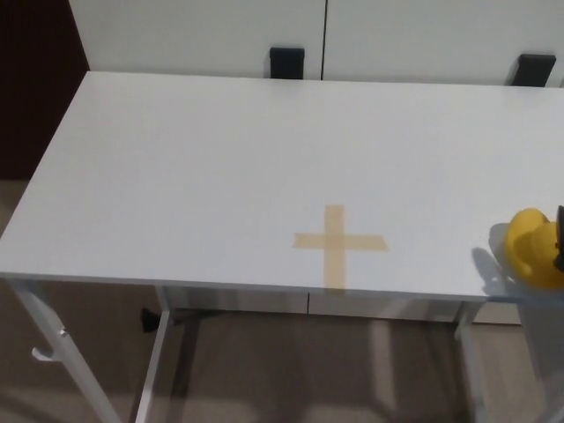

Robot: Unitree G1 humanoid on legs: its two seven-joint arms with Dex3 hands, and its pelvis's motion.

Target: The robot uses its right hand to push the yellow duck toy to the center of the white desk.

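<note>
Head view, single frame, items as recorded:

1. Counter [194,167]: white, rectangular top on a white metal frame, one leg [40,339] visible at lower left with a small hook on it. Surface plain; no brand, label or writing could be read anywhere on it.

2. Tape cross [337,242]: two tan strips laid at right angles, flat on the counter near its front edge, somewhat right of the picture's middle. Unmarked.

3. Yellow duck toy [531,248]: rounded yellow body, sat at the far right of the counter close to the front edge, cut off in part by the picture's border. Well apart from the tape cross, to its right. A soft shadow lay on the counter at its left. No lettering visible on it.

4. Right hand [560,249]: only a thin black sliver showed at the right border, touching or just beside the duck toy's right side. Whether its fingers were spread or clenched could not be told.

5. Left hand: out of the picture.

6. Cabinet doors [203,35]: white panels behind the counter, a dark seam between them, with two black blocks [286,63] at their lower edge. No writing legible.

7. Floor [264,370]: beige, seen beneath the counter
</note>
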